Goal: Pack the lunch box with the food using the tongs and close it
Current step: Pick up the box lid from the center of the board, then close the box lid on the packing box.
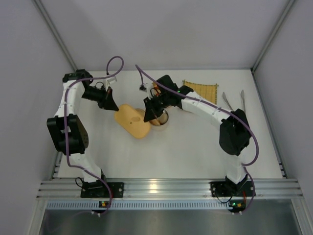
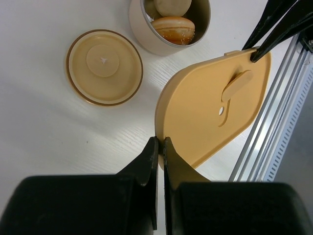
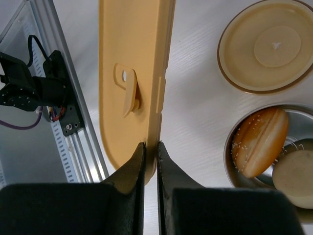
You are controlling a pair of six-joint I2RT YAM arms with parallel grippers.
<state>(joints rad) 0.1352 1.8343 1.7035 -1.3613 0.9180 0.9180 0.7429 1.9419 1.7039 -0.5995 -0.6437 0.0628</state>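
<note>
Now, mid-table, the left gripper (image 2: 160,142) and right gripper (image 3: 150,145) each pinch shut on opposite edges of the lid (image 2: 205,112), so let go with the left and take it with the right alone, clear of the bowl (image 2: 146,41) just beyond holding bun (image 2: 172,29) and ball (image 2: 172,6), tongs (image 1: 228,101) untouched near the far right corner.

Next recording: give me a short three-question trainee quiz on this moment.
1. True or false: the tongs lie untouched on the table, right of the woven mat.
2. Which thing do the left gripper and right gripper both pinch with shut jaws? A) tongs B) yellow oval lid C) woven mat
3. Fill in: the round container holds an orange bun-like piece and a pale ____.
Key: 1 true; 2 B; 3 ball.
</note>
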